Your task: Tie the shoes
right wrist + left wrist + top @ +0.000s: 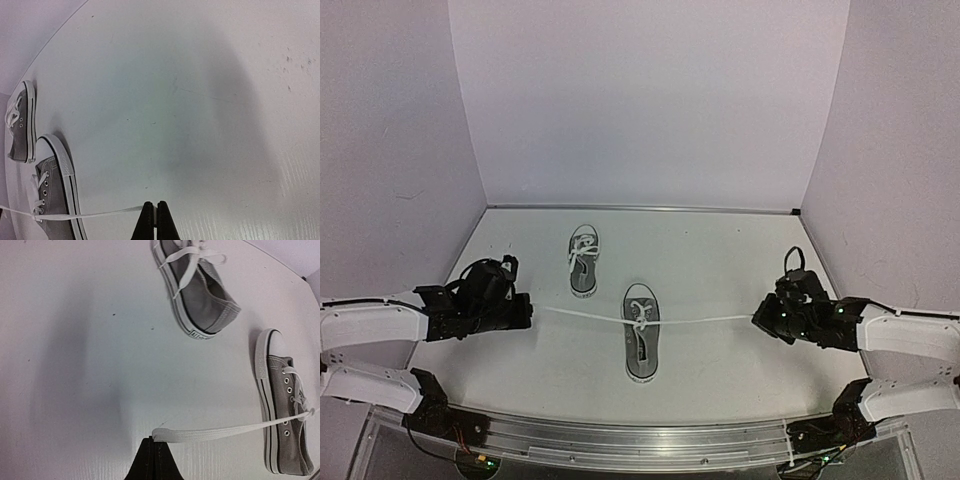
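The left pincer [154, 444] is clenched on one end of the white lace [225, 431] and the right pincer [155, 206] is clenched on the other. The lace runs taut and almost straight between them, across the near shoe [641, 345]. A crossing or first knot [642, 318] sits over the eyelets. To cinch it well, I judge both arms should draw outward evenly, low and level, toward the left and right edges of the counter [730, 265]. A lopsided pull could drag or turn the shoe. That shoe lies midway between the pincers, well apart from each, toe toward the back edge and heel toward the front. The far shoe [582, 260] lies nearer the back-left corner; whether it is tied I cannot tell.
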You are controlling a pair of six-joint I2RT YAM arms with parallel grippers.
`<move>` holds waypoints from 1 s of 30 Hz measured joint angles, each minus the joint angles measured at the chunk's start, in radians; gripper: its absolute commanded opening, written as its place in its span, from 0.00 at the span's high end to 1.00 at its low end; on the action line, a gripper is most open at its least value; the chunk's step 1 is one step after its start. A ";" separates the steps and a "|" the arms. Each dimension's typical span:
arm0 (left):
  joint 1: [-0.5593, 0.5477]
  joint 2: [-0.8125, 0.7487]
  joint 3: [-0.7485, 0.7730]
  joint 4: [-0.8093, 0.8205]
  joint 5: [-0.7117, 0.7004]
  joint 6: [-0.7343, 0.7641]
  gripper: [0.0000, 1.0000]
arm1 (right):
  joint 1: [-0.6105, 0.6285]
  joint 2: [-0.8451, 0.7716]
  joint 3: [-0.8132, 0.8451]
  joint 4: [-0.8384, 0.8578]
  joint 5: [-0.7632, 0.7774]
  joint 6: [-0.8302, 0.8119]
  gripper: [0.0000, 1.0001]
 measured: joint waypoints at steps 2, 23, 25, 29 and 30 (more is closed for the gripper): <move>0.007 0.008 0.000 -0.027 -0.023 -0.042 1.00 | 0.000 0.006 -0.011 -0.010 0.022 0.055 1.00; 0.028 0.216 0.143 -0.042 0.091 0.080 0.02 | -0.002 0.203 0.095 0.079 -0.031 -0.131 0.41; 0.028 0.197 0.158 -0.044 0.088 0.110 0.01 | -0.002 0.206 0.137 0.076 -0.052 -0.179 0.34; 0.028 0.143 0.204 -0.069 0.059 0.166 0.01 | -0.002 0.201 0.207 0.071 -0.084 -0.277 0.17; 0.028 0.130 0.217 -0.072 0.047 0.174 0.01 | -0.002 0.190 0.215 0.071 -0.088 -0.308 0.08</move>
